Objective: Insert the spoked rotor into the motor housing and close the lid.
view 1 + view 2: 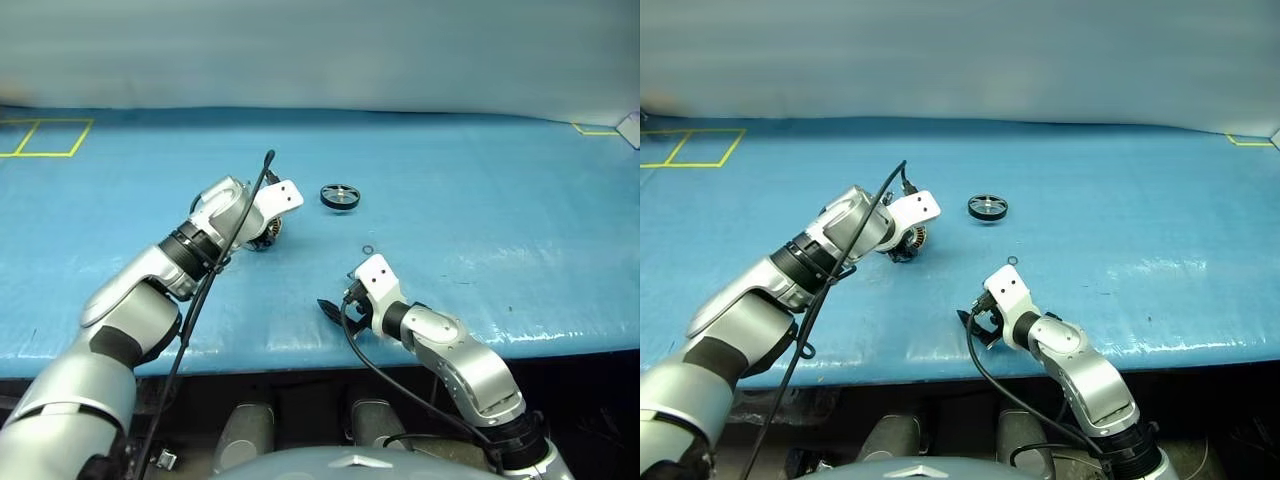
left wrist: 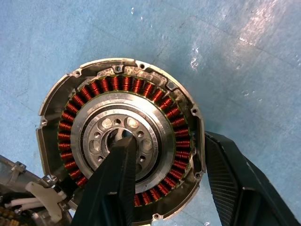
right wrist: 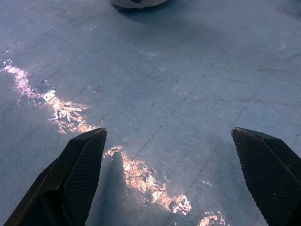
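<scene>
A: Two head views first. Anything held?

B: On the left, left gripper (image 1: 264,232) tipped steeply down onto the motor housing (image 1: 268,236), on the blue table cover (image 1: 500,200). Too hidden from up here to judge the grip.

A: And the spoked rotor?

B: Spoked rotor (image 1: 340,196) lying flat, just right of the housing and slightly farther off, apart from it, touched by nothing. Small dark ring (image 1: 368,249) nearer in, between rotor and right gripper (image 1: 338,308). Right gripper low at the near edge, well apart from both parts.

A: Left wrist view?

B: Looking straight into the housing: copper-red windings around a silvery hub with holes. One black finger (image 2: 113,188) down in the centre bore, the other (image 2: 235,179) against the outer rim. Clamped across the wound ring, by the look of it.

A: Right wrist view?

B: Both fingers (image 3: 80,169) spread wide over bare blue cover with pale glare patches. Nothing between them, nothing gripped
</scene>
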Available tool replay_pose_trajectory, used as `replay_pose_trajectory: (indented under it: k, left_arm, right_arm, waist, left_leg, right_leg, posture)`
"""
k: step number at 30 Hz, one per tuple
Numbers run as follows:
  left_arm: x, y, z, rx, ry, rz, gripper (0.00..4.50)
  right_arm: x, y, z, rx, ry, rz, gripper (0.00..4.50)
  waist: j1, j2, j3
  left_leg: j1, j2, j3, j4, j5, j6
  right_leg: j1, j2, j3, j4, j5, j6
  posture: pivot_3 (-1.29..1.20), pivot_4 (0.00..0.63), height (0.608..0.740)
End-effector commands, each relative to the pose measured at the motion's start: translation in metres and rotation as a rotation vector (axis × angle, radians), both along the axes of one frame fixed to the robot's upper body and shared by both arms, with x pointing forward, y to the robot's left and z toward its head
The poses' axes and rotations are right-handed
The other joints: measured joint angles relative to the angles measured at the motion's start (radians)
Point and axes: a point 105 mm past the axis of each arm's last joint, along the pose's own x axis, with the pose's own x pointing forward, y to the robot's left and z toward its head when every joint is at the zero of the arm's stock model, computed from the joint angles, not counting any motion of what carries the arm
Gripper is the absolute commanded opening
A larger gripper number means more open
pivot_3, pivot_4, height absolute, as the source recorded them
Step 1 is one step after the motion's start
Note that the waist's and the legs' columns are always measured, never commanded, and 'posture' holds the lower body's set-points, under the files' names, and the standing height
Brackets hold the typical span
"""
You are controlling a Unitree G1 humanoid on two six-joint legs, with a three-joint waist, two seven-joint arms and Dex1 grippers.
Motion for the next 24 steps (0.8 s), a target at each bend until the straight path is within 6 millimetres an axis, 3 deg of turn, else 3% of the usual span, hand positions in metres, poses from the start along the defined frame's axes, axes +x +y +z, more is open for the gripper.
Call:
replay_pose_trajectory:
  k: [1, 16, 24]
  left_arm:
    - [-0.005, -0.004, -0.002, -0.009, 0.013, -0.038, 1.85]
    - [-0.052, -0.024, -0.001, -0.103, -0.041, -0.393, 1.81]
    - [-0.058, -0.019, -0.005, -0.153, -0.088, -0.517, 1.81]
  right_arm:
    - [0.003, 0.001, 0.014, 0.018, -0.058, 0.000, 4.50]
    - [0.001, -0.003, 0.013, 0.031, -0.054, -0.041, 4.50]
    - [-0.005, -0.004, 0.007, 0.039, -0.034, -0.067, 4.50]
  waist:
    - [-0.001, 0.000, 0.000]
    - [0.004, 0.000, 0.000]
    - [0.011, 0.000, 0.000]
  left_leg:
    - [0.000, 0.000, 0.000, 0.000, 0.000, 0.000]
    - [0.000, 0.000, 0.000, -0.001, 0.000, 0.001]
    - [-0.001, 0.000, 0.000, -0.001, 0.000, 0.001]
  right_leg:
    - [0.000, 0.000, 0.000, 0.000, 0.000, 0.000]
    - [-0.001, -0.001, 0.001, 0.000, 0.000, -0.001]
    - [-0.001, -0.002, 0.001, 0.000, -0.003, -0.005]
  posture:
    - [0.00, 0.150, 0.740]
    - [0.00, 0.150, 0.740]
    - [0.00, 0.150, 0.740]
